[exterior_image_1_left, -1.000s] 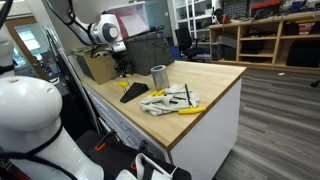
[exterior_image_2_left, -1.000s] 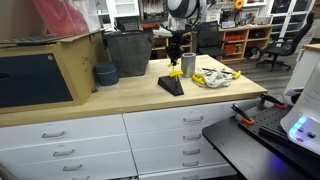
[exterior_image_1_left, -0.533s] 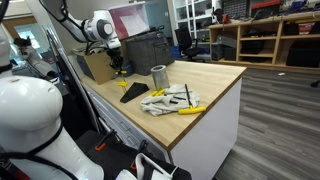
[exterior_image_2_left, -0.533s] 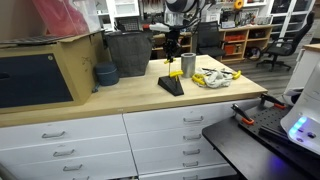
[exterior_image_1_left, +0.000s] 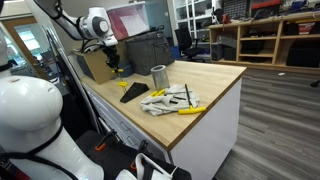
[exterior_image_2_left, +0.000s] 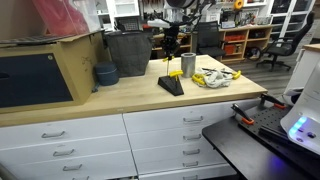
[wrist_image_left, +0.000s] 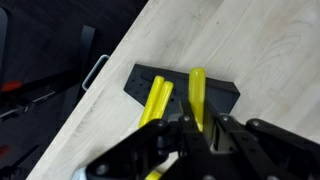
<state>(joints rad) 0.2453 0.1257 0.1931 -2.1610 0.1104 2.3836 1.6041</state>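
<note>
I have the gripper (wrist_image_left: 200, 128) closed narrow on a yellow tool (wrist_image_left: 197, 90). In the wrist view the tool runs straight up from between the two fingers. It hangs in the air over a black block (wrist_image_left: 222, 95) that sits on the wooden counter (wrist_image_left: 255, 45). I cannot tell from any view whether its tip touches the block.

Two more yellow handles stand side by side, raised above the block, and their near ends stick out past the block's edge.

In both exterior views the gripper (exterior_image_1_left: 113, 63) (exterior_image_2_left: 171, 47) points downward, just above the block (exterior_image_1_left: 136, 93) (exterior_image_2_left: 171, 85), which stands near the counter's front edge.

A metal cup (exterior_image_2_left: 188, 64) stands upright just beyond the block. Beside the cup lies a loose pile of tools (exterior_image_2_left: 215, 76) with white and yellow parts, near the counter's end.

A black bin (exterior_image_2_left: 127, 52) stands behind the block against the back. A blue tin (exterior_image_2_left: 105, 74) sits beside the bin, and a cardboard box (exterior_image_2_left: 68, 62) sits farther along. White drawers (exterior_image_2_left: 160, 130) run below the counter.
</note>
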